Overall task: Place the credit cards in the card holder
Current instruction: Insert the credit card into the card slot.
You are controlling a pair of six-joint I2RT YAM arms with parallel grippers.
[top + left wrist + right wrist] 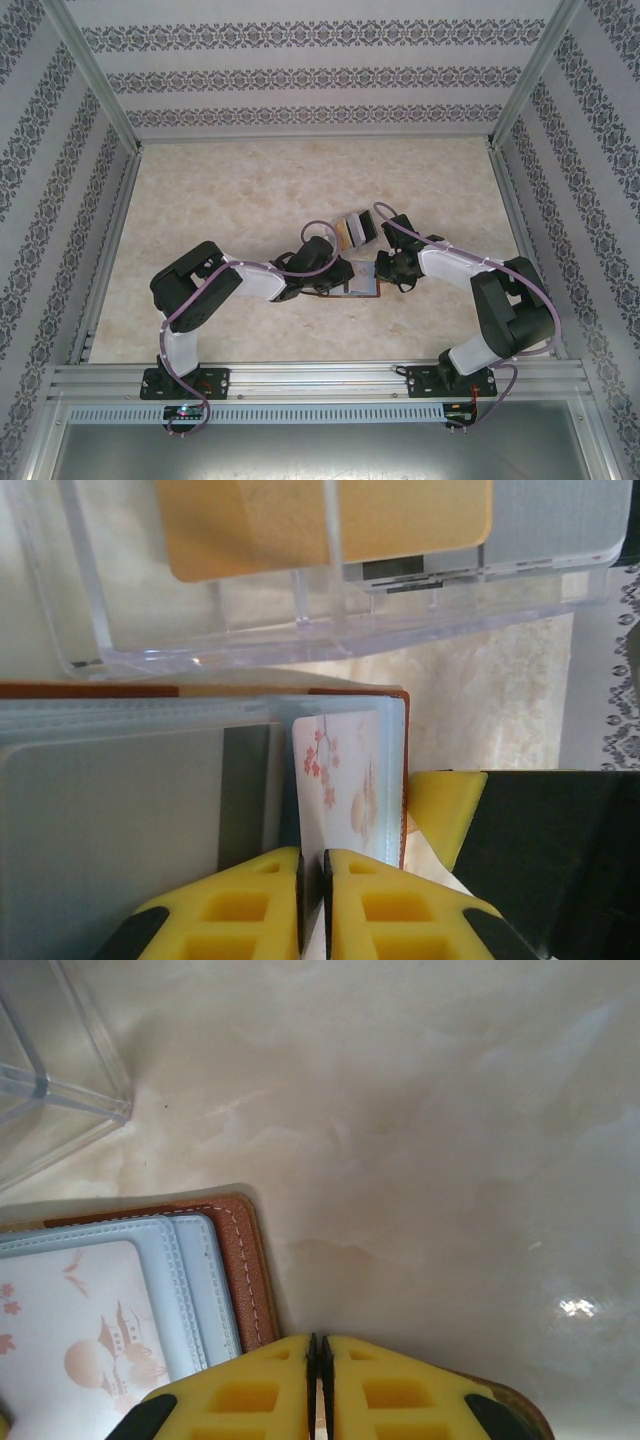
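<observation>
The card holder lies open just beside the clear case, its long axis along the case's wall. My right gripper is clamped on its leather edge. The blossom card sits in a pocket, pointing lengthwise at the case. My left gripper is a slit apart at the card's edge, and I cannot tell whether it grips.

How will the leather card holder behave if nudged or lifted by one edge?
Card holder: thin stitched leather lying open, so probably floppy and apt to fold if lifted by one edge. It lies flat, so tipping or rolling seems unlikely. The tabletop looks glossy, so a push would likely slide it.
</observation>
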